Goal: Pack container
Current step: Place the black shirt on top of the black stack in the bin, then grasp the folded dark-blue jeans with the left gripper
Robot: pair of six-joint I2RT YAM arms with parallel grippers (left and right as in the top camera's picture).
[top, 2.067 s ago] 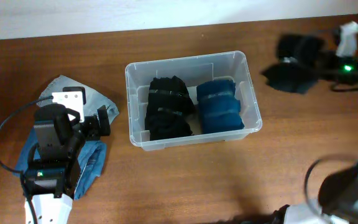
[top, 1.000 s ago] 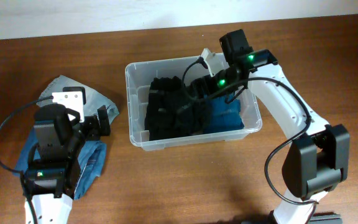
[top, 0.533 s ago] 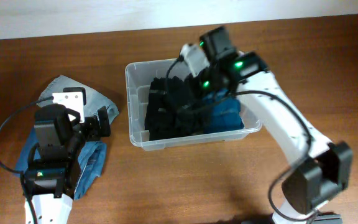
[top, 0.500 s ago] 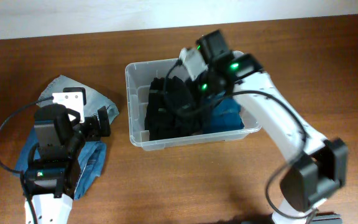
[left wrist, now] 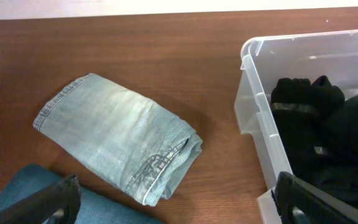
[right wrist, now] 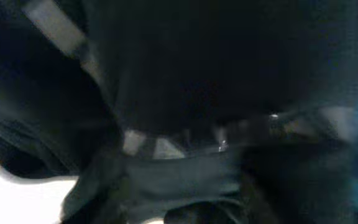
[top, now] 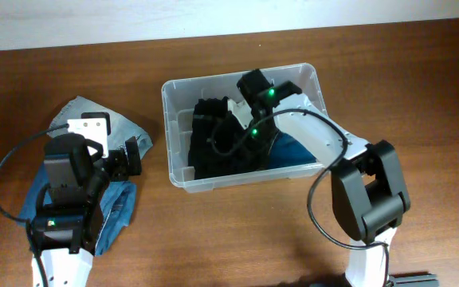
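Observation:
The clear container (top: 245,178) stands at the table's middle; it also shows in the left wrist view (left wrist: 251,93). It holds black garments (top: 207,145) on the left and a blue rolled garment (top: 295,153) on the right. My right gripper (top: 242,132) is down inside the container, buried in black fabric. The right wrist view shows mostly dark, blurred black cloth (right wrist: 185,81), so its jaws are hidden. My left gripper (left wrist: 179,208) is open and empty, high over the table left of the container, also seen from overhead (top: 134,153).
A folded light denim piece (left wrist: 120,146) lies left of the container, seen overhead under the left arm (top: 74,108). A darker blue cloth (top: 118,209) lies beneath the left wrist, also in the left wrist view (left wrist: 11,190). The table's back edge meets a pale wall.
My right arm brought a black garment from the far right into the container and has sunk lower and leftward among the black clothes. The left arm has not moved.

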